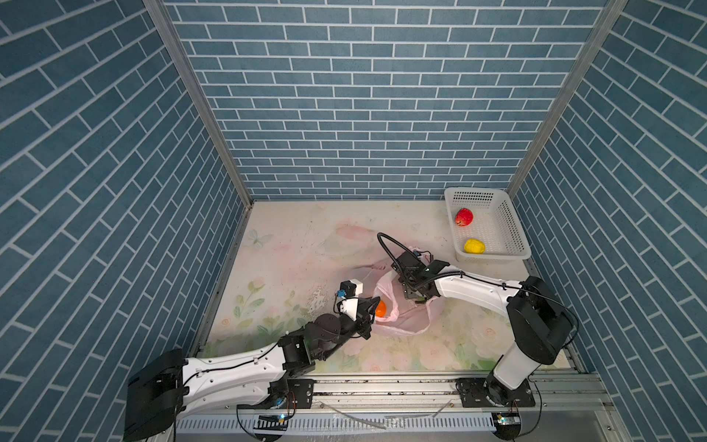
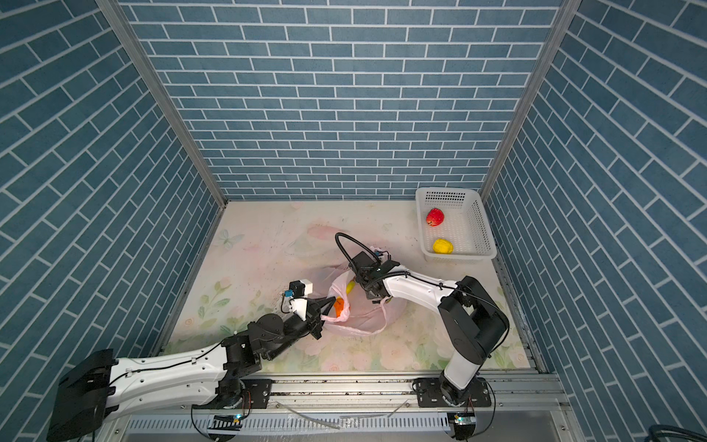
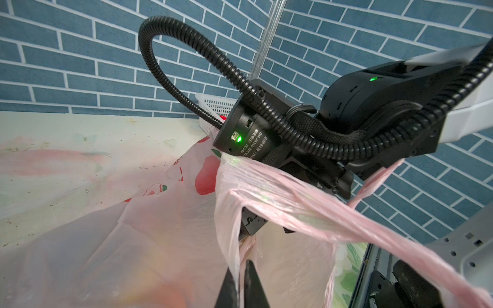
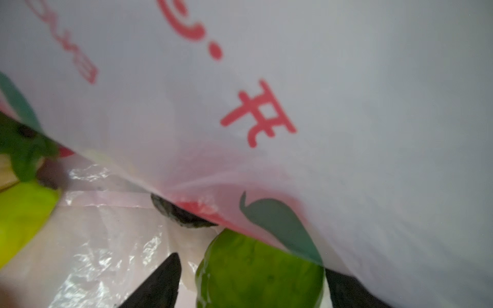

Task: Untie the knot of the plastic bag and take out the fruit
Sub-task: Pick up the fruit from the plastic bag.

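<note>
The pale pink plastic bag [image 1: 401, 325] [image 2: 363, 325] lies mid-table with its mouth gaping. My left gripper [image 1: 373, 306] [image 3: 241, 269] is shut on the bag's rim film and holds it up. An orange fruit [image 1: 381, 308] [image 2: 339, 306] shows just inside. My right gripper [image 2: 377, 296] [image 4: 250, 264] reaches into the bag, open, its fingers either side of a green fruit [image 4: 261, 272]. A dark fruit [image 4: 184, 216] and a yellow-green fruit [image 4: 21, 213] lie deeper in. The bag's pink edge stretches from the left gripper. The knot is out of view.
A white perforated basket [image 1: 512, 229] [image 2: 482, 225] stands at the back right corner, holding a red fruit [image 1: 464, 217] and a yellow fruit [image 1: 474, 246]. Blue brick walls close in three sides. A metal rail runs along the front edge.
</note>
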### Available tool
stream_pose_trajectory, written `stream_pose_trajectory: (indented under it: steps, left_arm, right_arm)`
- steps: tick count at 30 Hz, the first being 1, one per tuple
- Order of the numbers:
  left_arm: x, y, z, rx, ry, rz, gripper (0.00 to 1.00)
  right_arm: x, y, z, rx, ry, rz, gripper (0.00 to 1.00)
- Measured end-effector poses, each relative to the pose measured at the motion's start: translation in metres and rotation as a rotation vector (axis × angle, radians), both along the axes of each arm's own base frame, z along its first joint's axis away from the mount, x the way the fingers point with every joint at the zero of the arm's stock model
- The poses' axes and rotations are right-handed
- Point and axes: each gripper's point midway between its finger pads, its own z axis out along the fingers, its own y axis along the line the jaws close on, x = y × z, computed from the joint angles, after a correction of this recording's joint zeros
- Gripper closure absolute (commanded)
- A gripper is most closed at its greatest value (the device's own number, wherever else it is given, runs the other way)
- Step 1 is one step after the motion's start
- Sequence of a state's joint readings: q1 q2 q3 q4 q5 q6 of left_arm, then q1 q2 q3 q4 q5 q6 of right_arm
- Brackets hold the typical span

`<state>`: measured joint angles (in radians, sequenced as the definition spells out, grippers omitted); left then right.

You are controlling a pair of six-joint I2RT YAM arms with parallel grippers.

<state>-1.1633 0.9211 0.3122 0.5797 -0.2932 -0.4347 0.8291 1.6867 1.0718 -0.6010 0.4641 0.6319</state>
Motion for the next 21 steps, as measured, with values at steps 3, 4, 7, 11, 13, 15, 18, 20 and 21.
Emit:
stream_pose_trajectory:
  steps: [3, 4, 7, 11, 13, 15, 18, 20, 21]
  left_arm:
    - [0.000, 0.000, 0.000, 0.000, 0.000, 0.000, 0.91]
    - [0.000, 0.000, 0.000, 0.000, 0.000, 0.000, 0.91]
    - [0.000, 0.000, 0.001, -0.001, -0.001, 0.001, 0.91]
    - [0.000, 0.001, 0.002, -0.005, -0.003, 0.001, 0.91]
    - [0.000, 0.001, 0.002, -0.004, -0.004, 0.002, 0.91]
    - [0.000, 0.001, 0.002, -0.002, -0.006, 0.004, 0.91]
    - [0.001, 0.003, 0.003, -0.002, -0.009, 0.013, 0.91]
    - [0.002, 0.004, 0.004, -0.005, -0.013, 0.023, 0.91]
    - [0.003, 0.005, 0.005, -0.007, -0.015, 0.027, 0.91]
  right_arm:
    - [0.002, 0.001, -0.008, 0.001, 0.013, -0.001, 0.23]
    - [0.002, 0.002, -0.011, 0.003, 0.017, 0.001, 0.25]
    - [0.001, 0.003, -0.014, 0.009, 0.021, 0.007, 0.33]
    - [0.002, 0.005, -0.014, 0.022, 0.017, 0.011, 0.47]
    - [0.000, 0.006, -0.013, 0.034, 0.020, 0.014, 0.51]
    - [-0.002, 0.010, -0.009, 0.054, 0.019, 0.023, 0.52]
    - [-0.006, 0.018, 0.001, 0.095, 0.013, 0.047, 0.52]
    - [-0.013, 0.028, 0.010, 0.129, 0.009, 0.081, 0.52]
    - [-0.016, 0.033, 0.014, 0.143, 0.009, 0.098, 0.52]
